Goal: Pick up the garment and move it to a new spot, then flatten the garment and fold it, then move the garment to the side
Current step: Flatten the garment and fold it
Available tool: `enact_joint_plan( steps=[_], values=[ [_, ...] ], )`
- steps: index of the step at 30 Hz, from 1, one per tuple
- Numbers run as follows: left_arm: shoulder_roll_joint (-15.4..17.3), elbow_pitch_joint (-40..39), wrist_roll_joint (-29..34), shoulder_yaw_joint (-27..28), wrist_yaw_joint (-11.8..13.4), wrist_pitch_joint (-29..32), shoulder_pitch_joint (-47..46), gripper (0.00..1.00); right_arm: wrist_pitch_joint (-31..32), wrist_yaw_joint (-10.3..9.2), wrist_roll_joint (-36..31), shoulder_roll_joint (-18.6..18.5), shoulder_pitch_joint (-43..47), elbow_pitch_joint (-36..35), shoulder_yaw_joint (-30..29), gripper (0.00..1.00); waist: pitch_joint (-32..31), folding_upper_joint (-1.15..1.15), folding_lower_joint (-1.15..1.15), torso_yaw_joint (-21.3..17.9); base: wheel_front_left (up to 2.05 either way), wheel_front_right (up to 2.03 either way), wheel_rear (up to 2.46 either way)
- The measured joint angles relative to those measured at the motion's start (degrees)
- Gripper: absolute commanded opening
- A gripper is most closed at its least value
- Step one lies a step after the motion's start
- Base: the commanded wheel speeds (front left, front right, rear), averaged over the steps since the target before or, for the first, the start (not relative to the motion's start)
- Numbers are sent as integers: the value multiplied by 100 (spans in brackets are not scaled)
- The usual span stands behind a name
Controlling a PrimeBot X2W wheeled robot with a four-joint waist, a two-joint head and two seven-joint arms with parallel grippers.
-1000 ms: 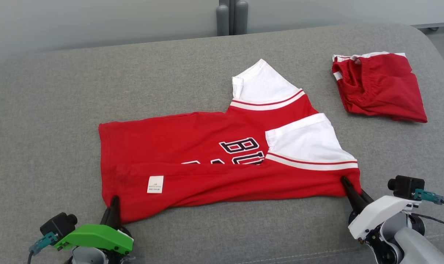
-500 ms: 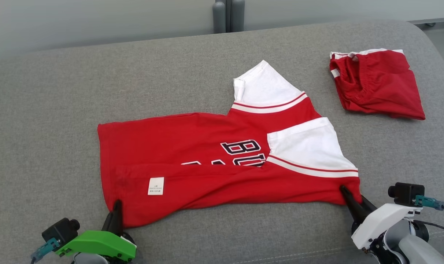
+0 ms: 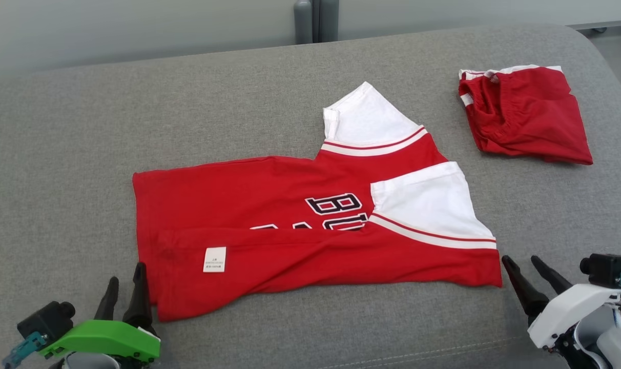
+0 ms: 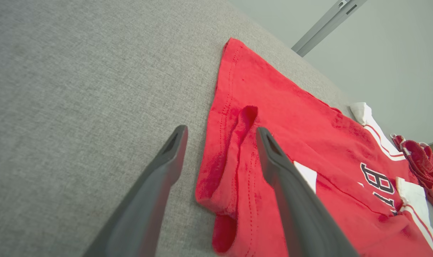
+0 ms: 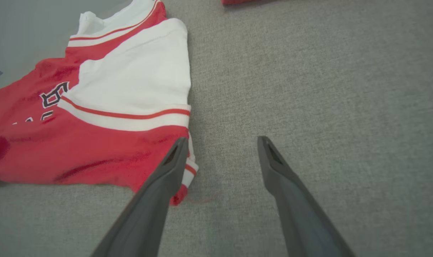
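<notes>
The garment [image 3: 290, 220] is a red shirt with white sleeves and dark letters, lying flat on the grey cushion [image 3: 59, 154]. Its near long edge is folded over and shows a small white label [image 3: 214, 259]. My left gripper [image 3: 127, 274] stands open just off the garment's near left corner, nothing between its fingers. In the left wrist view the left gripper [image 4: 222, 130] straddles the hem of the garment [image 4: 291, 117], one finger over the cloth. My right gripper [image 3: 520, 260] is open beside the near right corner. In the right wrist view the right gripper [image 5: 222, 140] sits over bare cushion, the garment [image 5: 95, 150] to its left.
A second red piece of clothing [image 3: 525, 115] lies bunched at the back right of the cushion, also seen as the red piece [image 4: 422, 160] in the left wrist view. A grey post [image 3: 315, 20] stands behind the cushion's far edge. A seam [image 3: 392, 353] runs along the cushion's front.
Both grippers were shut on the garment's near corners; now both are open, have let go and drawn back a little. The head camera shifted slightly.
</notes>
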Motion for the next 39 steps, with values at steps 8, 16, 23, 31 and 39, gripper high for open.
enact_joint_plan(
  steps=[8, 16, 23, 31, 39],
  values=[
    [246, -515, 365, -146, 177, 80, -248, 100, 23, -44, -213, -338, -506, -581, -135, 100, 128, 0, 0, -36, 0, 0, 0],
    [252, -606, 655, -407, 427, 494, -1257, 100, 416, -51, -514, -548, -1386, -888, -42, 100, 365, 0, 0, 51, 0, 0, 0],
    [242, -135, 755, -532, 657, 1013, -2100, 100, 966, -43, -776, -608, -2258, -1074, 229, 100, 746, 0, 0, 180, 0, 0, 0],
    [238, 477, 864, -500, 713, 1291, -2672, 100, 1419, -36, -914, -535, -2867, -1121, 569, 100, 1213, 0, 0, 293, 0, 0, 0],
    [194, 867, 995, -556, 754, 1418, -3094, 100, 1629, -34, -1069, -527, -3250, -1102, 709, 100, 1529, 0, 0, 342, 0, 0, 0]
  ],
)
